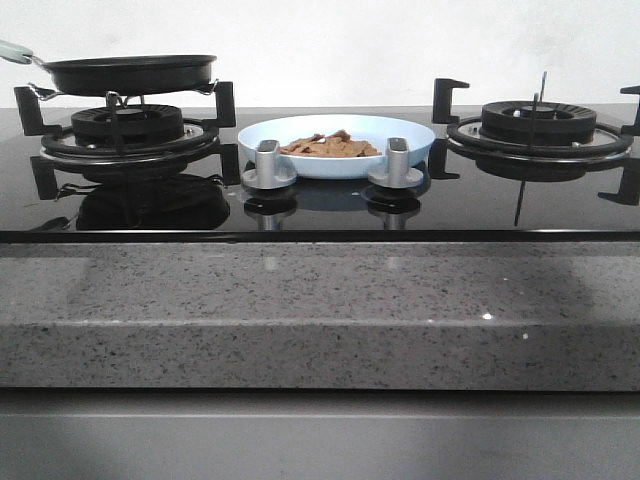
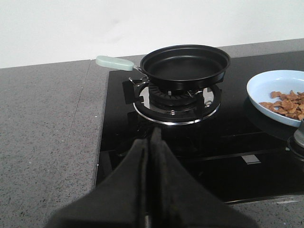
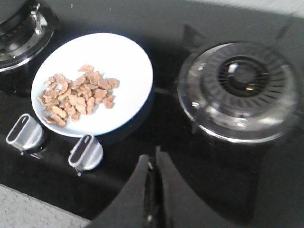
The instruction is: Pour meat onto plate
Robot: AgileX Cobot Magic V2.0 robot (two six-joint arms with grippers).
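Hob top [image 1: 320, 215]: black glass, highly glossy, mirrors the burners and knobs. Tabletop [image 1: 320, 300]: grey speckled stone, smooth, faint sheen along the front edge. Plate [image 1: 410, 135]: light blue, glazed look, glossy. Meat [image 1: 330, 147]: orange-brown, dull, rough-edged pieces. Frying pan [image 2: 185, 64]: black, satin to matt inside; handle [image 2: 114, 62] pale green, smooth, plastic-looking. Knobs [image 3: 85, 153]: brushed silver metal. Right burner [image 3: 240, 90]: matt black cap, shiny chrome ring. End effector fingers [image 2: 156, 190]: matt black.

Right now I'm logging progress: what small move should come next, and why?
Probably none beyond keeping both arms clear: the meat already lies on the plate, the frying pan sits empty on its burner, and the left gripper and right gripper are shut, holding nothing.
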